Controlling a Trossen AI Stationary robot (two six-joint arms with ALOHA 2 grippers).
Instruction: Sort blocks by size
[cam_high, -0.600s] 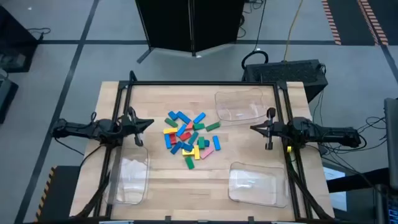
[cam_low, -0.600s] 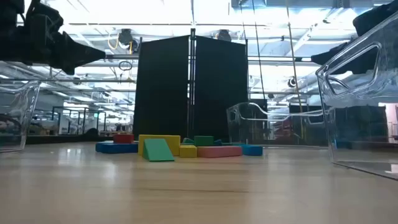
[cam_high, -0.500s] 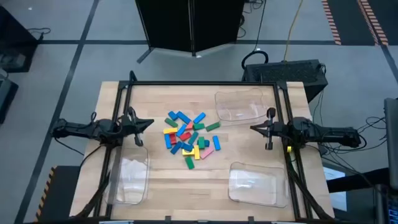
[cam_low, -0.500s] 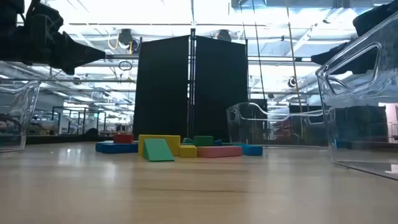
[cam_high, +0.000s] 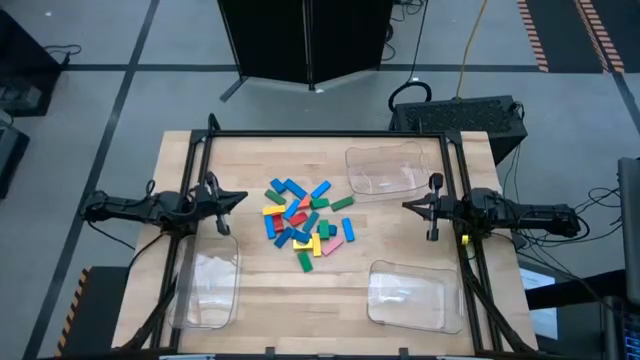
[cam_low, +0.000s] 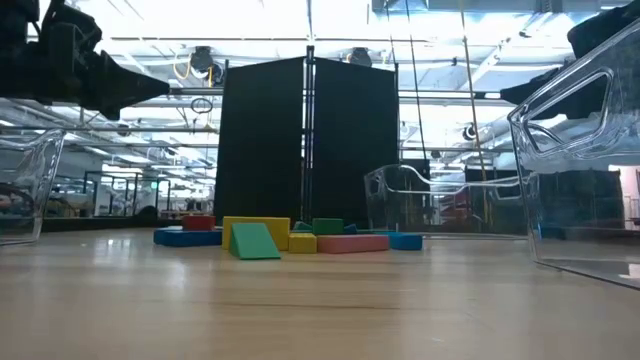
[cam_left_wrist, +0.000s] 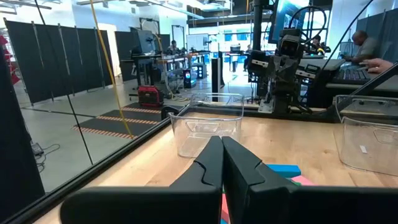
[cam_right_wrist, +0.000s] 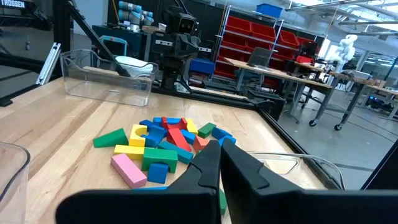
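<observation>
Nearest the front edge of the pale wooden table (cam_high: 260, 300) lie two clear plastic trays, one at the front left (cam_high: 205, 290) and one at the front right (cam_high: 405, 297), well apart from each other. Further back, in the middle of the table, the small blue, green, red, yellow and pink rectangular blocks (cam_high: 305, 222) sit in one loose heap, some touching or overlapping, none inside a tray. On either side of the heap and clear of it hang the two dark arms: the left gripper (cam_high: 240, 197) above the left edge and the right gripper (cam_high: 408, 206) above the right edge, each pointing at the pile with its fingers pressed together on nothing. Beyond the blocks, at the back right, stands a third clear plastic tray (cam_high: 385, 170)
</observation>
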